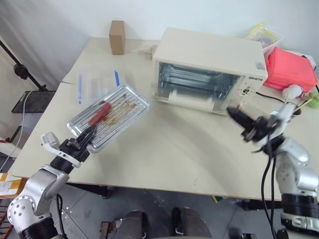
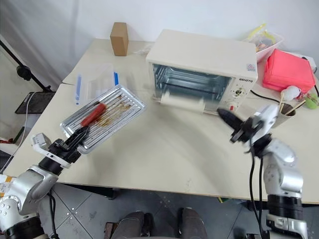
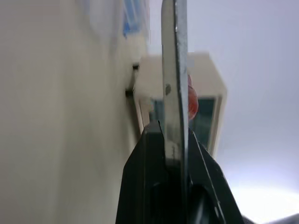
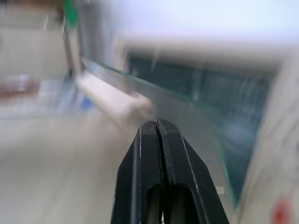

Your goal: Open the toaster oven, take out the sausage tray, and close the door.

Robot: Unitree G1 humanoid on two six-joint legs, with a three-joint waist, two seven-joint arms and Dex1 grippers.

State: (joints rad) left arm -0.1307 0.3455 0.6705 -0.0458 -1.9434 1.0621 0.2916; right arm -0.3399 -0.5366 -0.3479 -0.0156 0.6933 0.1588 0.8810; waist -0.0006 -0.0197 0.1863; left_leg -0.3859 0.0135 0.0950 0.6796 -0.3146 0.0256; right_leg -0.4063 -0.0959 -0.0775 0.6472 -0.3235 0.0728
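1. Progress: door (image 1: 192,101) of the toaster oven (image 1: 209,55) is down and open, cavity looks empty. Sausage tray (image 1: 110,115) is already out. So open + take-out look done; closing the door is left, and the tray isn't set down yet.
2. Left hand (image 1: 85,137), lower left of frame, is clamped on the tray's near edge. Left wrist view shows the metal rim edge-on, pinched between the fingers (image 3: 145,177).
3. Tray sits left of centre in the head views, tilted, held off the desk (image 1: 189,154), in front of a clear blue-clipped container (image 1: 97,82).
4. Right hand (image 1: 244,124), right of centre, is clenched with nothing in it, just in front of the oven's right end. Right wrist view looks at the open door and its bar handle (image 4: 112,100) — probably heading to shut it.
5. Tray look: shallow, silvery, ribbed floor, brown grease smears, one red sausage (image 1: 100,113) lying toward its left end.
6. Oven: cream-white box, upper centre of frame, control panel on its right side.
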